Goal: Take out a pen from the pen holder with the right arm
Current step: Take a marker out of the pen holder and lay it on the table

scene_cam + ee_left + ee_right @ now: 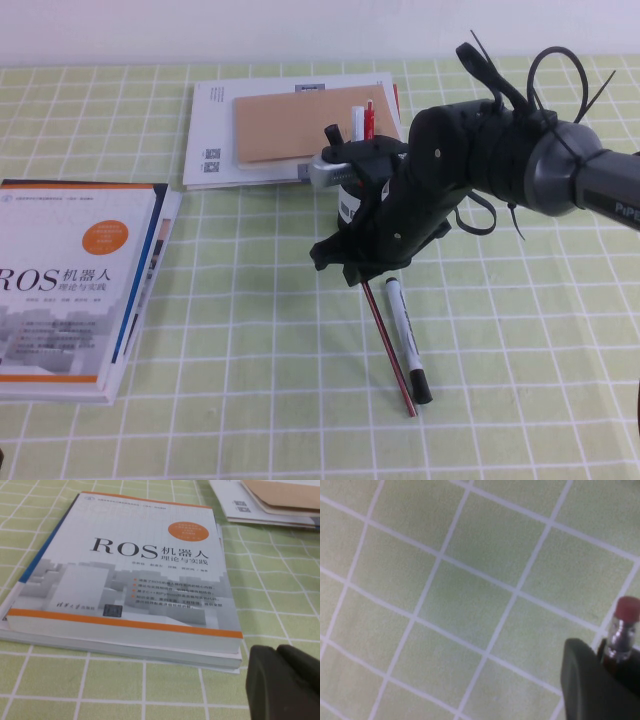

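My right gripper [360, 270] hangs over the middle of the table, shut on a thin red pencil [390, 345]. The pencil slants down toward the near side, its tip [412, 410] at or just above the cloth. In the right wrist view its red eraser end [626, 609] and metal ferrule stick out beside one dark finger [585, 680]. The pen holder [326, 173] stands right behind the gripper, mostly hidden by the arm; a white pen [358, 115] and a red pen [370, 118] rise from it. My left gripper [285, 680] sits shut and low beside the ROS book [150, 570].
A black-and-white marker [405, 335] lies on the green checked cloth right beside the pencil. A white book with a brown notebook [290, 125] on it lies behind the holder. The ROS book [75, 285] lies at the left edge.
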`<action>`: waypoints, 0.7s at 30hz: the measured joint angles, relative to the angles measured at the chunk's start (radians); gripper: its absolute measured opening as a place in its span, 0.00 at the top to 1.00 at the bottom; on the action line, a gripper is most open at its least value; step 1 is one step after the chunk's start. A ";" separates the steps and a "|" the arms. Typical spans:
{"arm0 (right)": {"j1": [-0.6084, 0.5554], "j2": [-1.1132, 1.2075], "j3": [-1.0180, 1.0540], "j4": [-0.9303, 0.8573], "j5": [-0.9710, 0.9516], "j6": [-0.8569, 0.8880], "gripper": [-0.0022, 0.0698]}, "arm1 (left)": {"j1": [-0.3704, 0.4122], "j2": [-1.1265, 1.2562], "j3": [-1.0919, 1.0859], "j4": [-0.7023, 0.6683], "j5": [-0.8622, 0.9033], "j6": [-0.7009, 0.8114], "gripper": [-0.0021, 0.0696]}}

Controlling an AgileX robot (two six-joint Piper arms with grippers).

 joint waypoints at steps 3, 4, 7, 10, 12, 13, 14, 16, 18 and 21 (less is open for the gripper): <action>0.000 0.000 0.000 -0.004 -0.002 0.004 0.96 | 0.000 0.000 0.000 0.000 0.000 0.000 0.98; 0.000 0.000 0.000 -0.006 -0.002 0.004 0.96 | 0.000 0.000 0.000 0.000 0.000 0.000 0.98; 0.000 0.000 0.000 -0.015 -0.008 0.006 0.92 | 0.000 0.000 0.000 0.000 0.000 0.000 0.98; 0.000 0.000 0.000 -0.017 -0.012 0.006 0.82 | 0.000 0.000 0.000 0.000 0.000 0.000 0.98; 0.000 0.000 0.000 -0.019 -0.012 0.006 0.75 | 0.000 0.000 0.000 0.000 0.000 0.000 0.98; 0.000 0.000 0.000 -0.021 -0.012 0.008 0.71 | 0.000 0.000 0.000 0.000 0.000 0.000 0.98; 0.000 0.000 0.000 -0.023 -0.012 0.014 0.69 | 0.000 0.000 0.000 0.000 0.000 0.000 0.98; 0.000 0.000 0.000 -0.033 -0.012 0.022 0.66 | 0.000 0.000 0.000 0.000 0.000 0.000 0.98; 0.000 0.000 0.000 -0.044 -0.012 0.024 0.65 | 0.000 0.000 0.000 0.000 0.000 0.000 0.98; 0.000 -0.009 0.000 -0.055 -0.002 0.025 0.65 | 0.000 0.000 0.000 0.000 0.000 0.000 0.98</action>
